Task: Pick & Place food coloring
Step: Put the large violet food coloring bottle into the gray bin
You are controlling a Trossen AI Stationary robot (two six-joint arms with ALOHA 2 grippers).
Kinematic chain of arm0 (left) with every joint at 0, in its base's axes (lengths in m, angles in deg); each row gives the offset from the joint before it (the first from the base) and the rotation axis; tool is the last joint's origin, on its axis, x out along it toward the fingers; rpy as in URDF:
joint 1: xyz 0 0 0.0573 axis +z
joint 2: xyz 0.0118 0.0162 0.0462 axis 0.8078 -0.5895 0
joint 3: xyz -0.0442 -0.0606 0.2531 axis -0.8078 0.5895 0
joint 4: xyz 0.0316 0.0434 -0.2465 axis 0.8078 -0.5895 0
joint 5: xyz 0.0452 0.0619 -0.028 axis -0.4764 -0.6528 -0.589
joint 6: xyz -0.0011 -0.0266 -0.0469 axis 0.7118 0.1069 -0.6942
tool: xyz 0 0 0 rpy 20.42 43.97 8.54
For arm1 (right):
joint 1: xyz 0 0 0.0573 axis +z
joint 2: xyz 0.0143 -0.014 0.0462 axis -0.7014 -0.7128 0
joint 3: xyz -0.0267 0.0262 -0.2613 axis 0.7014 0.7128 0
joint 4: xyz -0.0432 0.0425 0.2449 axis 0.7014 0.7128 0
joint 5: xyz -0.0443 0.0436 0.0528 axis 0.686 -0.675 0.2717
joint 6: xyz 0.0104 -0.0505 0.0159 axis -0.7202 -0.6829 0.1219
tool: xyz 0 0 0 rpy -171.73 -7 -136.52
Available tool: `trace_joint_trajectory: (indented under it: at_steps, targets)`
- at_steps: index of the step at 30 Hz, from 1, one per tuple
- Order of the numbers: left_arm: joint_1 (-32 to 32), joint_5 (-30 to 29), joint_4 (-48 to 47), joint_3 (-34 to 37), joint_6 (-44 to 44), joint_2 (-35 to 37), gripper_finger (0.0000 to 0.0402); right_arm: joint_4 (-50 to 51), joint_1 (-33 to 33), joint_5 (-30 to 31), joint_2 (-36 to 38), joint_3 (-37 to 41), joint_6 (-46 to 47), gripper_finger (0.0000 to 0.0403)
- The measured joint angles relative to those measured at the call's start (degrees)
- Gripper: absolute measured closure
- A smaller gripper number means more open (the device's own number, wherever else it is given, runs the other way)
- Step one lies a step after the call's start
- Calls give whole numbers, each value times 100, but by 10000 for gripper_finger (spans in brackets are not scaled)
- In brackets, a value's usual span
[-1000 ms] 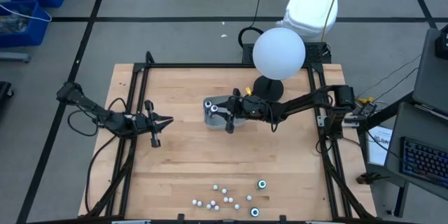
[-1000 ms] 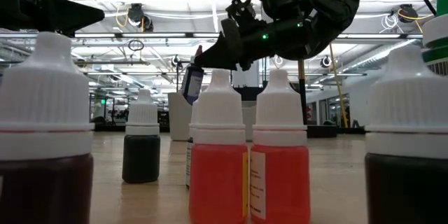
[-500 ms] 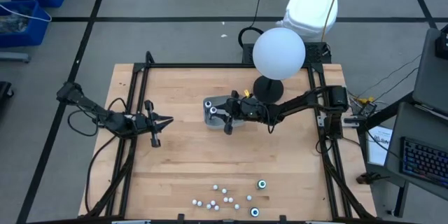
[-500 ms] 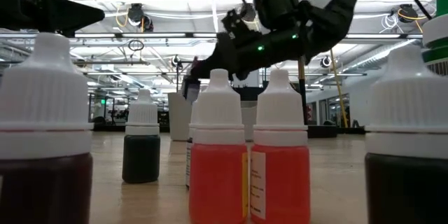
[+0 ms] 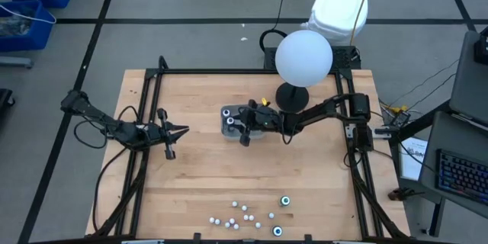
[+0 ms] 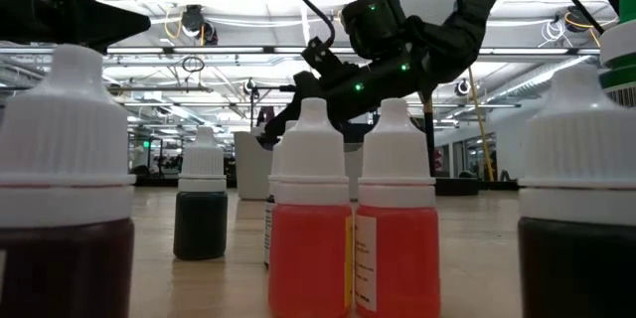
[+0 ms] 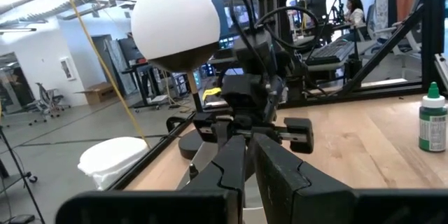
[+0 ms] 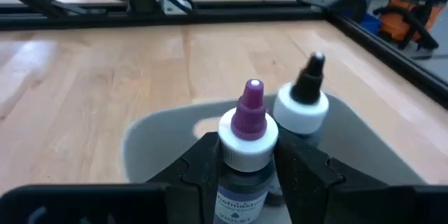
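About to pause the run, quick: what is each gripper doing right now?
Left gripper: shut, holding nothing, waiting at the table's left side.
Right gripper: shut on the purple-tipped bottle, over the grey tray.

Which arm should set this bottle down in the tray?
The right. Its claw is shut on the purple-tipped bottle right over the grey tray, beside a black-tipped bottle. The left claw sits off by the table's left edge.
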Motion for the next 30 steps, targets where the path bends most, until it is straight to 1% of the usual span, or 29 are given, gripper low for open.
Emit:
trace_joint_trajectory:
  at_steps: [13,16,19,25,30]
  targets:
    - [0,0,11,0,-15,0,362,-84,-13,-20,9,2,165,288]
    - [0,0,11,0,-15,0,362,-30,38,-24,9,2,41,287]
    - [0,0,13,0,-15,0,362,-37,66,-185,9,2,39,287]
    - [0,0,17,0,-15,0,362,-144,133,24,9,2,344,287]
    - [0,-2,17,0,-12,0,362,-154,133,-15,9,2,-21,287]
